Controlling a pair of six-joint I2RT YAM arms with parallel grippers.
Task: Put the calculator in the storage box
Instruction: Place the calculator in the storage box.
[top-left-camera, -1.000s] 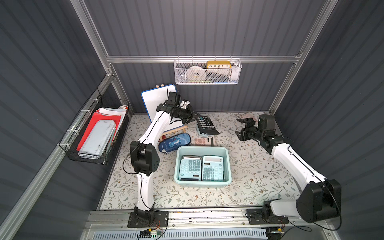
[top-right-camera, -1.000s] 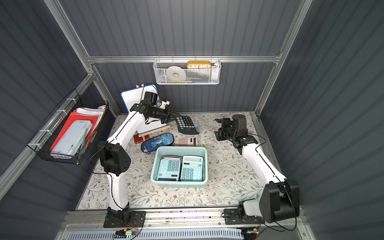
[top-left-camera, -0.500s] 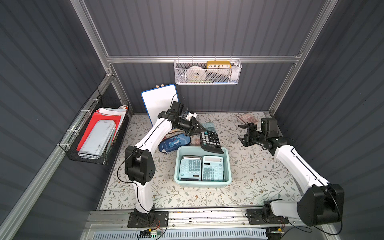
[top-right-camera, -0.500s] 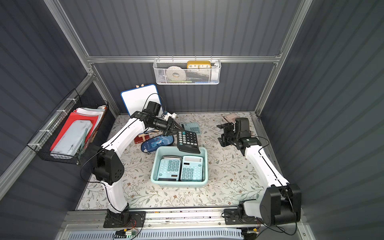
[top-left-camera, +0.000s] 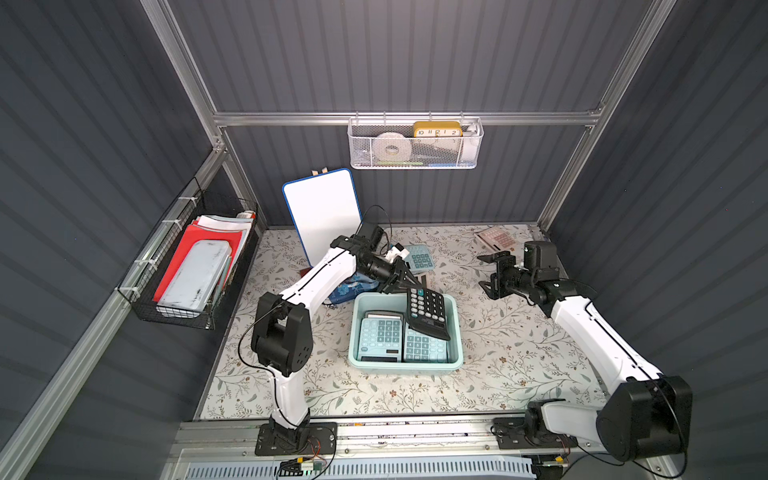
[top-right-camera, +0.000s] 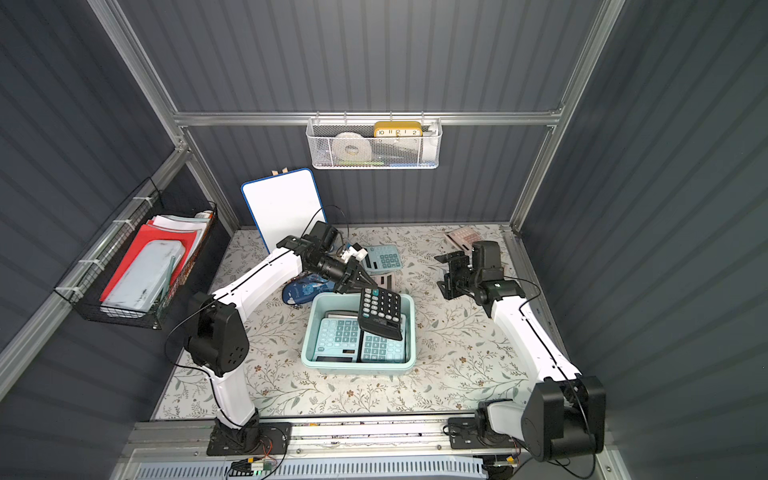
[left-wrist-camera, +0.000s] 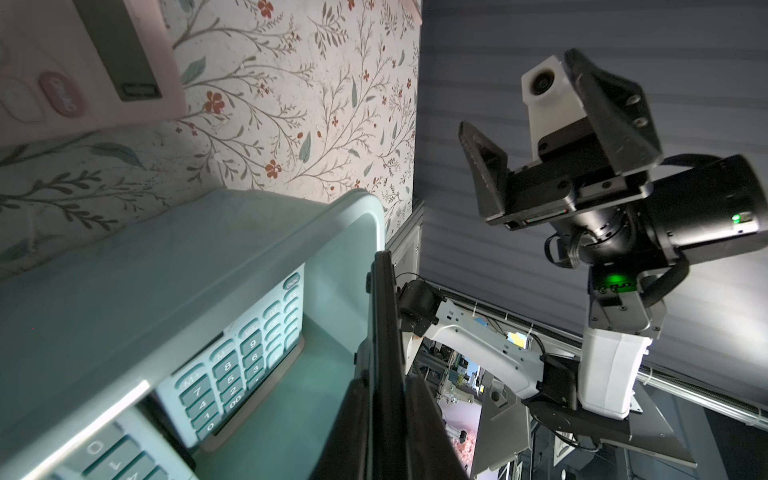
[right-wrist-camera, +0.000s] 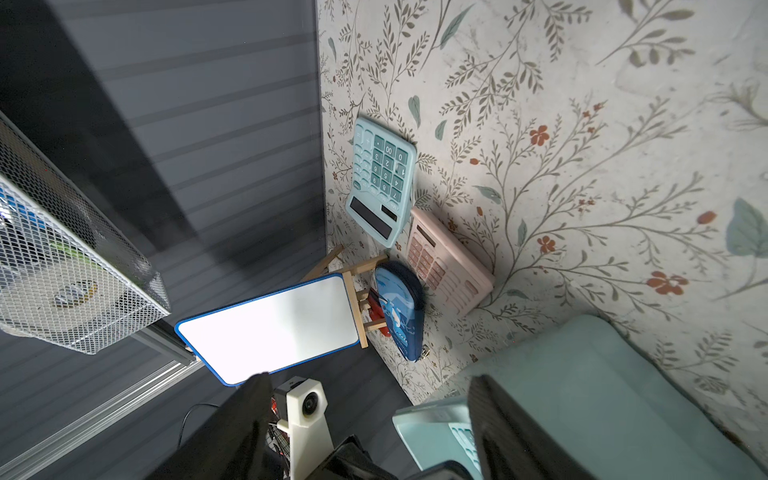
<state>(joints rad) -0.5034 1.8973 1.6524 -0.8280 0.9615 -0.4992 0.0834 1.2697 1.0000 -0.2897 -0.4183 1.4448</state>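
Left to right: on the left wall hangs the black wire basket (top-left-camera: 174, 318), its red folder and pale flat case unchanged. The whiteboard (top-left-camera: 322, 212) at the rear now shows almost whole, whereas a second ago the left arm crossed its lower corner. That arm has swung forward from the back of the table, passing over the blue pencil case (top-right-camera: 305, 289). The left gripper (top-left-camera: 409, 286) now stands just above the rear rim of the storage box (top-left-camera: 405, 368), its jaws clamped on the top edge of the black calculator (top-left-camera: 428, 311). A second ago the black calculator was held over the table behind the box, and half a second ago at the rear rim. It now hangs tilted, keys up, inside the outline of the box's right half. Its lower end lies over the right-hand one of the two teal calculators (top-left-camera: 380, 336) that rest side by side in the box. Whether it touches that one cannot be told; the left wrist view shows it edge-on above the box interior. Behind the box a loose teal calculator (top-left-camera: 420, 257) lies on the flowered table, uncovered since the arm left. A pink calculator (top-left-camera: 496, 239) sits in the rear right corner. The right gripper (top-left-camera: 490, 273) hovers well apart from the box, jaws spread wide with nothing between them, its place little changed.
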